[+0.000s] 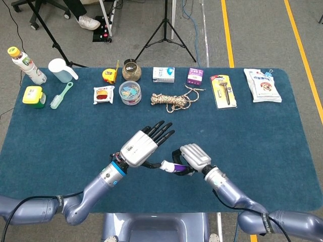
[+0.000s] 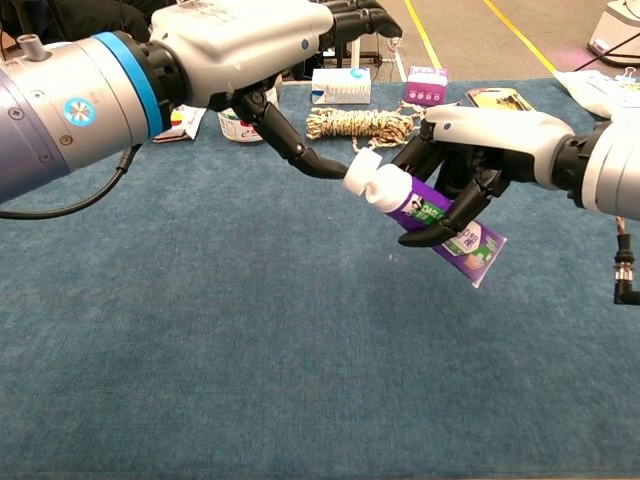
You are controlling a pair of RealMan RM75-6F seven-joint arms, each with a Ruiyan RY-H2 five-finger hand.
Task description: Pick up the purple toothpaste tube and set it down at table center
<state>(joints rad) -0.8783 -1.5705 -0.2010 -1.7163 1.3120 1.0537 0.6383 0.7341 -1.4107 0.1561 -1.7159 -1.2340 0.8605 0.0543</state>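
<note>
The purple toothpaste tube (image 2: 440, 221) with a white cap hangs above the blue table (image 2: 250, 330), tilted with its cap up and to the left. My right hand (image 2: 480, 150) grips its body from above; in the head view the tube (image 1: 171, 167) shows between the two hands. My left hand (image 2: 245, 45) reaches in from the left, and its thumb touches the white cap while its other fingers stay stretched out. From above, the left hand (image 1: 144, 144) sits just left of the tube.
Along the far edge lie a rope bundle (image 1: 171, 101), a purple box (image 1: 195, 76), a white box (image 1: 164, 74), a razor pack (image 1: 223, 91), a white pouch (image 1: 262, 85), a round tin (image 1: 130, 93), a tape measure (image 1: 109, 75), a brush (image 1: 61, 95) and a bottle (image 1: 26, 65).
</note>
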